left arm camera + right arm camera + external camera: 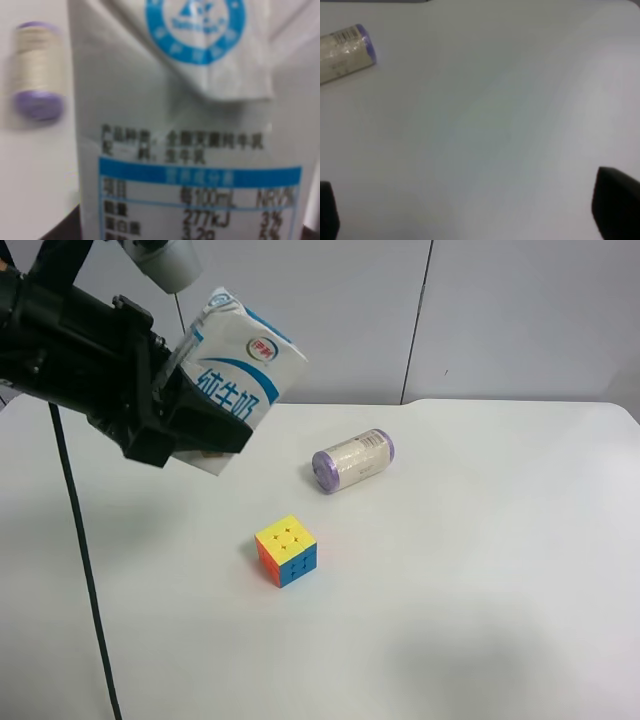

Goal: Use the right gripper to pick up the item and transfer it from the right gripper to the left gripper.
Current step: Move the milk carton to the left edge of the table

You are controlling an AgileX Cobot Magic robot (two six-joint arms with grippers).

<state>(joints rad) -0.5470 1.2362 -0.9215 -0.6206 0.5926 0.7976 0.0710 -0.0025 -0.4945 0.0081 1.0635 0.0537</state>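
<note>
A white and blue milk carton (235, 370) is held tilted in the air above the table's far left by the arm at the exterior high view's left. The left wrist view shows the carton (190, 125) filling the frame, so this is my left gripper (190, 430), shut on the carton's lower part. My right gripper (472, 207) is open and empty over bare table; only its two dark fingertips (617, 205) show, wide apart. The right arm is out of the exterior high view.
A spool of pale thread with purple ends (352, 460) lies on its side on the white table (480, 570); it also shows in the right wrist view (345, 52) and the left wrist view (37, 70). A colourful puzzle cube (286, 550) sits near the table's middle.
</note>
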